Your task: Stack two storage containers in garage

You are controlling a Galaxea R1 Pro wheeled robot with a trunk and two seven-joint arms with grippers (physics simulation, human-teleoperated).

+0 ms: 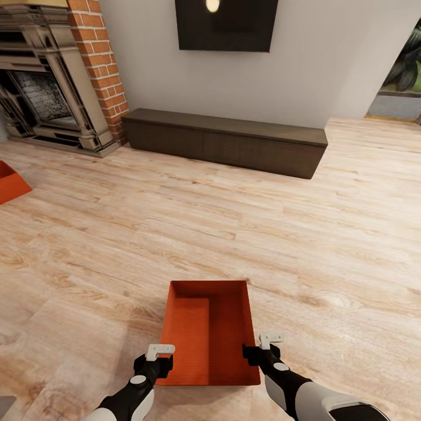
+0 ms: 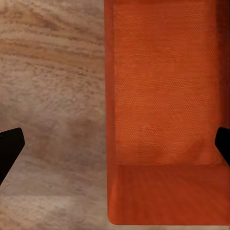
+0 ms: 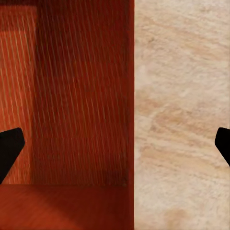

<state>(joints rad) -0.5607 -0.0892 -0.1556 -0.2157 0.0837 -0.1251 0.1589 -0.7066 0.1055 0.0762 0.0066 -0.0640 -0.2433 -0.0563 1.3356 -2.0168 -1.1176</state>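
Note:
One red-orange open-top storage container point(image 1: 209, 333) sits on the light wood-plank living room floor point(image 1: 175, 222) just in front of me. My left gripper point(image 1: 159, 358) hangs over its left wall near the close corner. In the left wrist view the black fingertips point(image 2: 9, 148) stand wide apart, so the left gripper point(image 2: 117, 148) is open astride that wall point(image 2: 109, 120). My right gripper point(image 1: 263, 348) is over the right wall. It is open too point(image 3: 117, 148), straddling the rim point(image 3: 131, 96). A corner of the second container point(image 1: 10, 182) shows at the far left edge.
A long dark low cabinet point(image 1: 225, 142) runs along the back wall under a black screen point(image 1: 225, 23). A brick fireplace point(image 1: 52, 88) stands at the back left. An opening with greenery point(image 1: 403, 76) is at the back right.

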